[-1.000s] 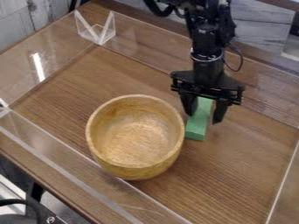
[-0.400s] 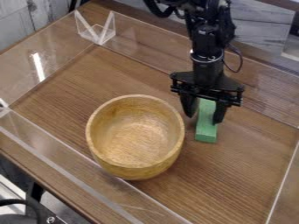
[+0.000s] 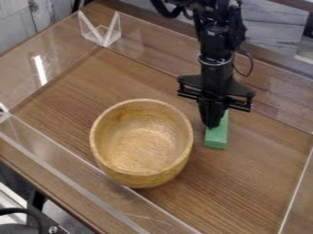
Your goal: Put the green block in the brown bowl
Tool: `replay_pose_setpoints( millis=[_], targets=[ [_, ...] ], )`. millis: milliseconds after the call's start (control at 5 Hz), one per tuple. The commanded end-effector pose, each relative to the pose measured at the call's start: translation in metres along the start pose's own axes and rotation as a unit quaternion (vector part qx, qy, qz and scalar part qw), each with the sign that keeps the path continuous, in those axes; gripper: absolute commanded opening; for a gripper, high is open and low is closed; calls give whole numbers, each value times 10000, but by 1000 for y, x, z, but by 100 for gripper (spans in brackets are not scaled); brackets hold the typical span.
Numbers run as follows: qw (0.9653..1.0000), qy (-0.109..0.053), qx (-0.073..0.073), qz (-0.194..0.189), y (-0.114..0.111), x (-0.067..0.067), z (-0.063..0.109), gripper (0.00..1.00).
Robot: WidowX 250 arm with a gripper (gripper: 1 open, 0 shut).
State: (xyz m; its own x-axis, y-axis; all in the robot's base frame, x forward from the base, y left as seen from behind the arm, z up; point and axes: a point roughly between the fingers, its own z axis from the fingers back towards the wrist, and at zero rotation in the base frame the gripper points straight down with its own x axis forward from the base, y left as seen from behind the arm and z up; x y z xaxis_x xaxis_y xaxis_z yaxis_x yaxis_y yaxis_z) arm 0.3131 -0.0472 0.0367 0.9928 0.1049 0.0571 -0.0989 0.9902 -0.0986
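The green block [image 3: 218, 135] lies flat on the wooden table just right of the brown bowl [image 3: 143, 142]. My gripper [image 3: 213, 119] points straight down over the block's far end, its black fingers drawn together with nothing between them, in front of that end, which they hide. The block still rests on the table. The bowl is round, light-brown wood, and holds nothing.
A clear plastic wall [image 3: 49, 164] rims the table's near-left side. A small clear stand [image 3: 101, 29] sits at the back left. The wood table [image 3: 110, 78] extends bare to the left and behind the bowl.
The fingers stood spread on either side of the block's far end and have now closed against each other. The block shifted slightly to the right. The arm stayed in place.
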Motion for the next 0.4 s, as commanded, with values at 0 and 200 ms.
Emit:
replay_pose_setpoints(
  millis=[0,200],
  targets=[
    [9995,-306,-40,-121,-1,8,33,0],
    [9993,-287,-24,-231,1,3,51,0]
  ],
)
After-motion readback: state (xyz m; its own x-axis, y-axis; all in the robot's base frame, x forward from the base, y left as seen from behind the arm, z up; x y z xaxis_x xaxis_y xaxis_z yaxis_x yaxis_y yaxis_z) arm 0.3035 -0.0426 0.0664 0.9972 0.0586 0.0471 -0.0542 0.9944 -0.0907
